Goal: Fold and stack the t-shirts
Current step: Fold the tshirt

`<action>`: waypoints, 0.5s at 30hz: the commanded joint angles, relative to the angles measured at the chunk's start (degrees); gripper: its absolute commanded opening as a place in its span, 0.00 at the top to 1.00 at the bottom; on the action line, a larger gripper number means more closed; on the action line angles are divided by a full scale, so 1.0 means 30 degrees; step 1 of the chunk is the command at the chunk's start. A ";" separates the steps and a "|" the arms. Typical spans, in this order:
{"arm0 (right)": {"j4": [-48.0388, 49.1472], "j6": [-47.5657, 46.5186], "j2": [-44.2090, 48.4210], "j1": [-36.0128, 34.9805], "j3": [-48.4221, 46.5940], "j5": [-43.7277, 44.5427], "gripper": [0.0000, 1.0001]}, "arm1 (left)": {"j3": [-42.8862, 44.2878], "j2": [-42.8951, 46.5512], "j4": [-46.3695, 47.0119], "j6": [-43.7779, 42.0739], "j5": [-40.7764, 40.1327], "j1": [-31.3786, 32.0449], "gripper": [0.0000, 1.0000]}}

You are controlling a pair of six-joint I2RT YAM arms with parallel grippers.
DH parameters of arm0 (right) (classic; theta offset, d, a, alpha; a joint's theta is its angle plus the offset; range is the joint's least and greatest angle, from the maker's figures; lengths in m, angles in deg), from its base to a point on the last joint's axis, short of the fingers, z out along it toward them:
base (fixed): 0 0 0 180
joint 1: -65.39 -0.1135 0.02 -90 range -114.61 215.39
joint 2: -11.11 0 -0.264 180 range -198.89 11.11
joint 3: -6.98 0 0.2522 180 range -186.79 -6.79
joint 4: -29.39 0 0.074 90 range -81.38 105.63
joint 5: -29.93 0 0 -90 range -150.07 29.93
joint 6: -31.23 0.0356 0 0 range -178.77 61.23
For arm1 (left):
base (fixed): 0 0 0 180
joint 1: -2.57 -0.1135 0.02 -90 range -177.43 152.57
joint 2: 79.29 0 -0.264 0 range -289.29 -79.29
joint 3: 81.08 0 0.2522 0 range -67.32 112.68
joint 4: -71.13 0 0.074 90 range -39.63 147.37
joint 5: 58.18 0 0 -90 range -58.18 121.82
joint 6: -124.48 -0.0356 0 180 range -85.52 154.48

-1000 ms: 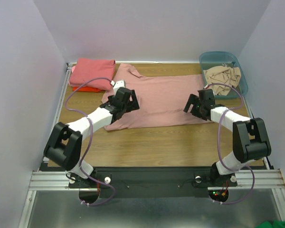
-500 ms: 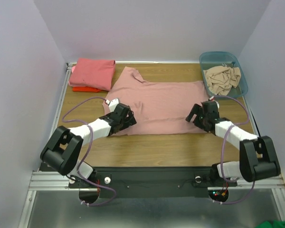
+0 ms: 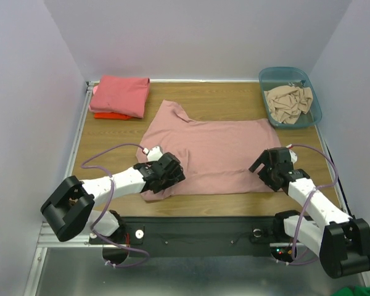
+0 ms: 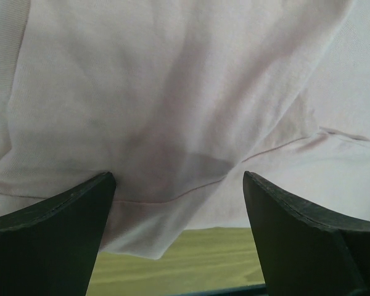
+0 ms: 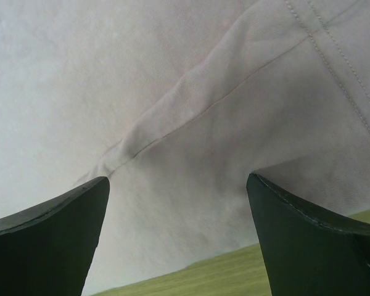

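The large dusty pink t-shirt (image 3: 209, 148) lies spread flat across the wooden table (image 3: 234, 206), collar at the far left. My left gripper (image 3: 166, 179) sits low over its near left corner and my right gripper (image 3: 268, 169) over its near right corner. In the left wrist view the gripper (image 4: 177, 179) has its jaws wide apart with the shirt's hem (image 4: 172, 92) between them. In the right wrist view the gripper (image 5: 177, 182) is likewise open over the fabric (image 5: 172, 80). A folded coral-pink shirt (image 3: 119, 94) rests on an orange-red one (image 3: 108, 115) at the far left.
A teal bin (image 3: 314, 102) holding crumpled beige cloth (image 3: 288, 102) stands at the far right corner. Bare wood shows along the near edge in both wrist views (image 4: 197, 259) (image 5: 222, 274). White walls enclose the table on three sides.
Both arms have drawn back toward the near edge, and the dusty pink shirt has slid toward me with them, its collar now away from the stack.
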 commanded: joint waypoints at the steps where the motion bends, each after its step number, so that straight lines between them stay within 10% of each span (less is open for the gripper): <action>1: -0.2505 0.1172 0.0655 -0.0087 0.0327 0.0119 0.00 | -0.0593 -0.0109 -0.6774 0.3509 -0.0711 0.0848 0.01; 15: -0.3386 -0.1962 0.0867 -0.0116 -0.6438 0.1143 0.00 | 0.7486 0.0219 -0.7925 -0.0025 -0.5926 0.0357 0.02</action>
